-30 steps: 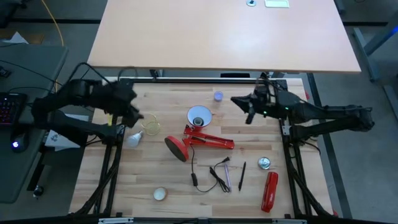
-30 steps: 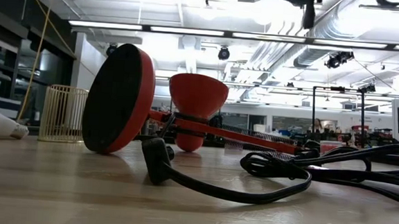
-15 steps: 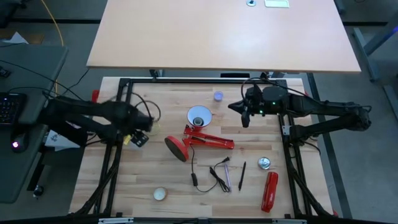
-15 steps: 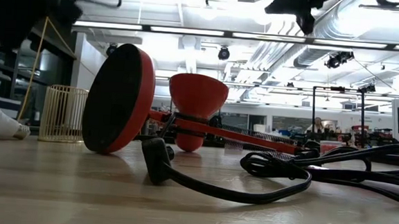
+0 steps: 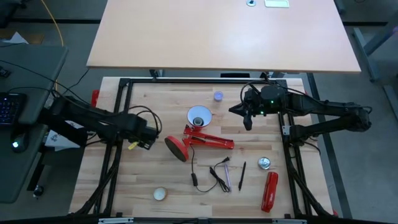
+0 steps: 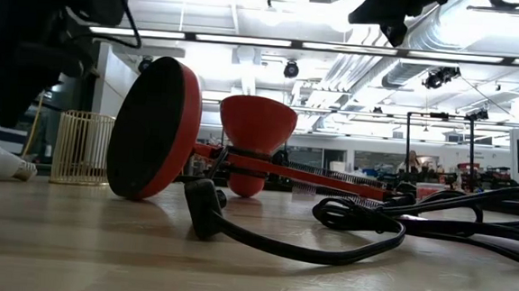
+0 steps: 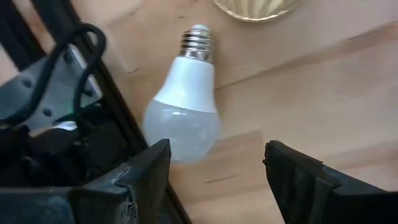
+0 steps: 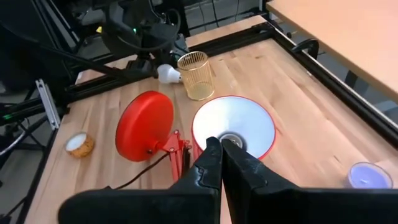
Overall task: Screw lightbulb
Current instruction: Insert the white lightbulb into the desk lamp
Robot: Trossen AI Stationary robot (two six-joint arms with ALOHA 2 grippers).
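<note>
Left gripper fingers apart, hovering over the lightbulb, not touching. Right gripper fingers together, poised to the right of red lamp shade, table's 1 o'clock.

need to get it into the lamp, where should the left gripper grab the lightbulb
Grip the white globe of the lightbulb, not the threaded base. It lies on its side, so come from above with the open left gripper straddling the widest part, probably leaving the screw end free for the socket.
</note>
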